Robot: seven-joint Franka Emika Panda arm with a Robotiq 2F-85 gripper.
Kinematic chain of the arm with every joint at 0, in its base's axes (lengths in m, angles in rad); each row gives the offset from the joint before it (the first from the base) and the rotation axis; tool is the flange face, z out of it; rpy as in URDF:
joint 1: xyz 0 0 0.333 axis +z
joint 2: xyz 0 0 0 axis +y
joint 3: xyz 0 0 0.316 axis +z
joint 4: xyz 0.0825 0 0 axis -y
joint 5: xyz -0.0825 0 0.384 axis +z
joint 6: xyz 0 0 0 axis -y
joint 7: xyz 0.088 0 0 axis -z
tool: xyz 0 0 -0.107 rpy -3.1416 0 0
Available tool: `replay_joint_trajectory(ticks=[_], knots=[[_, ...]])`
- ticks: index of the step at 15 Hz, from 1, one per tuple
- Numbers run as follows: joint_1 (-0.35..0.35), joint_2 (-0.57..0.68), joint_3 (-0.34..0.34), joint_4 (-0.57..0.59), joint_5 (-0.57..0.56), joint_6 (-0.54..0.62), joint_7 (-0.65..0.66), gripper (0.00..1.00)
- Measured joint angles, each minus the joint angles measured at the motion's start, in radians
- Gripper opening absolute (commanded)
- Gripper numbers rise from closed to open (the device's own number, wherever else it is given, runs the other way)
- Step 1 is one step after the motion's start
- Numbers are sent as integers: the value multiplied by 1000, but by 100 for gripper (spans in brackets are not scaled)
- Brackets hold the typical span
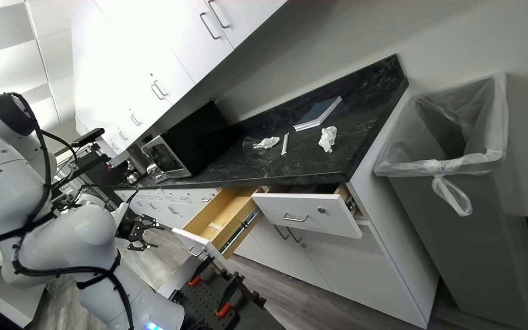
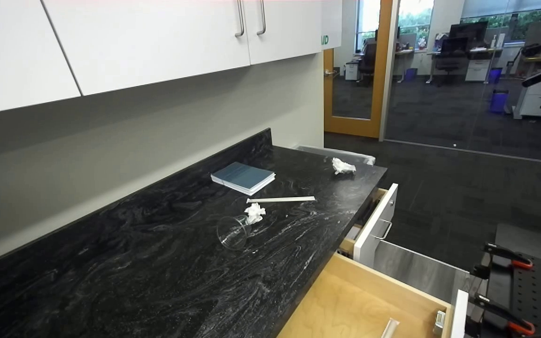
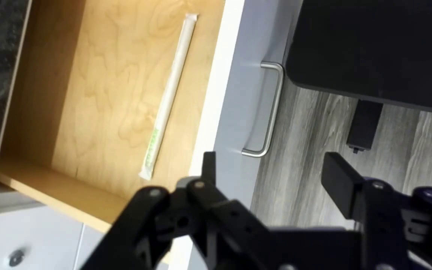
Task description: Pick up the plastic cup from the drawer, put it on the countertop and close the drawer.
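Observation:
The clear plastic cup [image 2: 233,233] lies on its side on the black countertop [image 2: 167,277]; it also shows faintly in an exterior view [image 1: 250,145]. The drawer [image 1: 222,211] with the tan wooden interior is pulled far out. Its inside shows in the wrist view [image 3: 114,86] and holds a wrapped straw [image 3: 169,97]. My gripper [image 1: 158,236] is open and empty, in front of the drawer and apart from it. In the wrist view the gripper [image 3: 270,165] shows below the drawer's bar handle [image 3: 274,108], with one finger overlapping the white front's edge.
A wider white drawer [image 1: 307,213] beside it is partly open. Blue books [image 2: 243,176], crumpled tissues [image 2: 254,212] and another wrapped straw [image 2: 281,199] lie on the countertop. A cart with clamps [image 1: 209,293] stands near the drawer front. A grey bin [image 1: 456,206] stands at the counter's end.

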State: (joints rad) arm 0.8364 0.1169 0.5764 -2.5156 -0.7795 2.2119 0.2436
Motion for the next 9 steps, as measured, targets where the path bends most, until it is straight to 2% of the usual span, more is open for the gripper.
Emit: replay_joint_trajectory(ticks=[5, 6, 9], knots=[[-52, 10, -58, -47, -6, 175, -315, 5], [-64, 20, -67, -52, -6, 199, -380, 1], [-98, 60, -76, -54, -6, 245, -567, 1]])
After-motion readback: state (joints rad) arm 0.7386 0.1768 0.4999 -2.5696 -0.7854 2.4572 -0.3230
